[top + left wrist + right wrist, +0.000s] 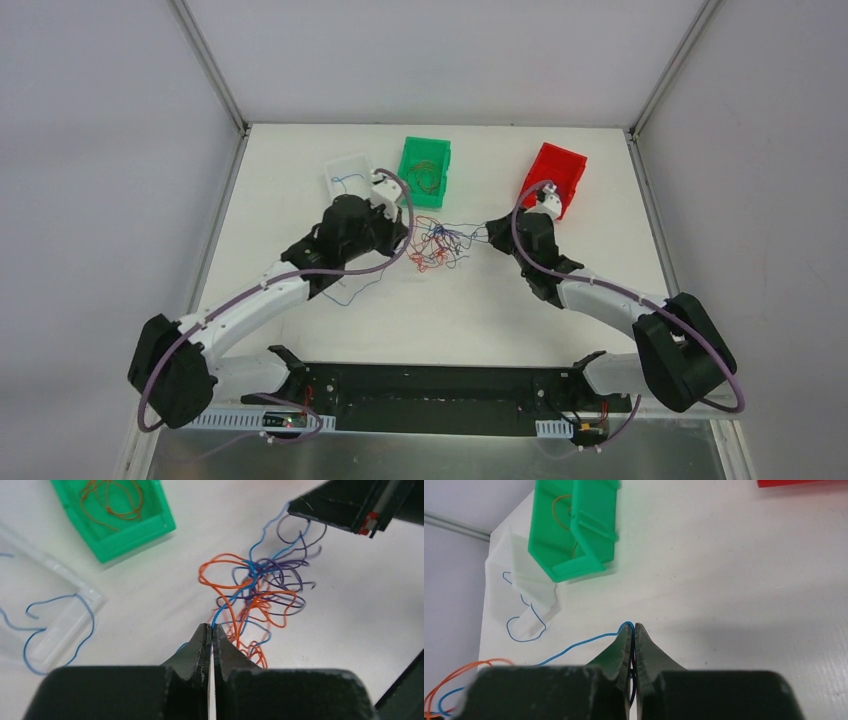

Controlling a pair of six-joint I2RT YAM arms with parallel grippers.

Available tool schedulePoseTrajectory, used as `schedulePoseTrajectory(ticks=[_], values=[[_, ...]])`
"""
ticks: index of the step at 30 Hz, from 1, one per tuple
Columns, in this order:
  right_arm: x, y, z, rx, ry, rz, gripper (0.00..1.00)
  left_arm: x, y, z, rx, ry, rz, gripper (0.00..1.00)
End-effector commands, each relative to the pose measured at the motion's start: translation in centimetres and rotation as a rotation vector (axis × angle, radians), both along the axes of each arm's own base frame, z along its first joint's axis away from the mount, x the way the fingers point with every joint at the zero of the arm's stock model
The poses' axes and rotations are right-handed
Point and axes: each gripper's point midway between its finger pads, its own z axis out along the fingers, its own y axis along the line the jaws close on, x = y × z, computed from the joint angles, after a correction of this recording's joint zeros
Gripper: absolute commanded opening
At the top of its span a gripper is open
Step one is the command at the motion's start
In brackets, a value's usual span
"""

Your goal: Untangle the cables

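The cables [440,245] lie as a small knot of blue, orange-red and dark purple wires between my two arms. In the left wrist view the knot [260,585] spreads just beyond my left gripper [212,626], which is shut on a blue wire leading up into it. My right gripper [633,625] is shut on another blue wire and a dark strand; the blue one trails off to the left over the table. From above, the left gripper [405,238] and right gripper [492,230] flank the knot.
At the back stand a clear tray [350,175] holding a blue wire, a green bin [425,170] with orange wires coiled inside, and a red bin [555,175]. A loose blue strand [355,290] lies under the left forearm.
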Motion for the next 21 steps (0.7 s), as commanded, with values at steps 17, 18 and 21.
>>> schedulePoseTrajectory(ticks=[17, 18, 21], values=[[0.7, -6.6, -0.4, 0.101, 0.013, -0.309, 0.00, -1.3, 12.5, 0.1, -0.276, 0.096, 0.573, 0.00], [0.7, -6.8, -0.4, 0.099, 0.010, -0.314, 0.00, -1.4, 12.8, 0.0, -0.274, 0.100, 0.584, 0.00], [0.6, -7.7, -0.2, 0.090, 0.000, -0.355, 0.00, -1.6, 14.9, -0.4, -0.270, 0.118, 0.718, 0.00]])
